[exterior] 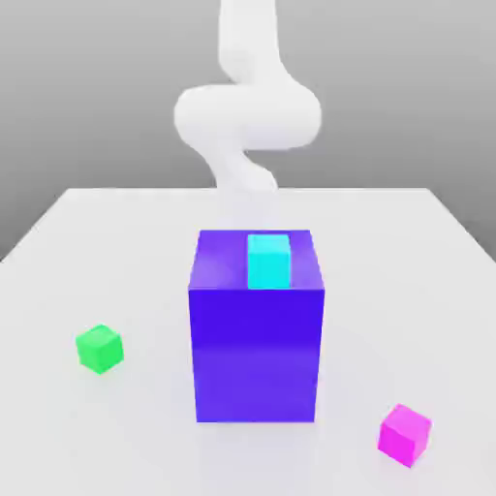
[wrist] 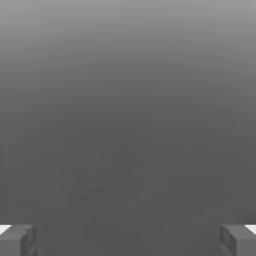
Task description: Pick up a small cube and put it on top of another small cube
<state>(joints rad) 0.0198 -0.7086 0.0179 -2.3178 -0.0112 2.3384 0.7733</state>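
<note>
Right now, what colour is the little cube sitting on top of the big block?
Cyan cube; it shows best in the exterior view, atop the blue-violet block.

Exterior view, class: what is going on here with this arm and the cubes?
Nothing is being handled yet. The white robot arm rises behind the large blue-violet block, which has a small cyan cube on top. The small bright magenta-pink cube lies on the white table at the exterior view's right, the small bright green cube at its left, both apart from the block. In the hand view the end effector is open, holding nothing.
</note>
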